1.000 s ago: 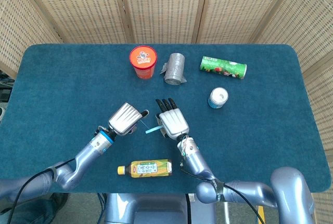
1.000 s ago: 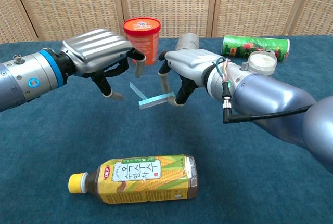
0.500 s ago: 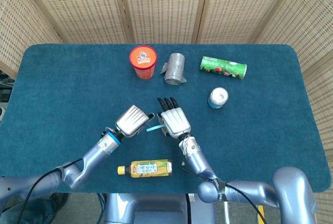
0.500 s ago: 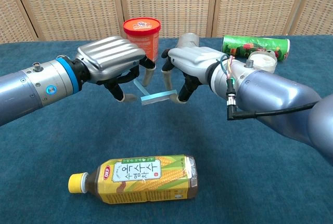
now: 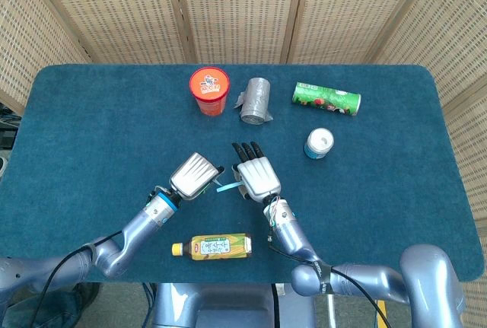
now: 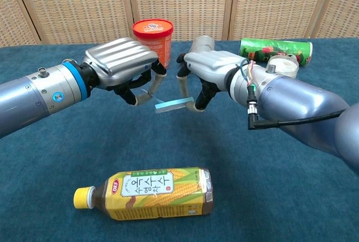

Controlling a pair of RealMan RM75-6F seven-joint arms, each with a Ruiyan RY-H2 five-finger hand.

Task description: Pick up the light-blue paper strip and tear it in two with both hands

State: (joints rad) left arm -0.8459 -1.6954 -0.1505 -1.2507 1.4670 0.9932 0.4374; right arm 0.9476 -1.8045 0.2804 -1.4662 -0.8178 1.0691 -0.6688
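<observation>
— What is hidden? 
— The right hand [image 6: 210,73] covers one end of the light-blue paper strip [image 6: 173,104]; whether the left hand [image 6: 124,68] touches the other end is unclear.

— Anything cut off? 
— Both arms leave the near picture edges.

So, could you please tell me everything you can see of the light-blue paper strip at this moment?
The light-blue paper strip is a thin, narrow band of pale blue paper, still in one piece. It hangs roughly level above the blue table, clear of the cloth. The right hand pinches its right end, and the fingers of the left hand are at its left end, though that grip is partly hidden. From the head view only a sliver shows.
</observation>
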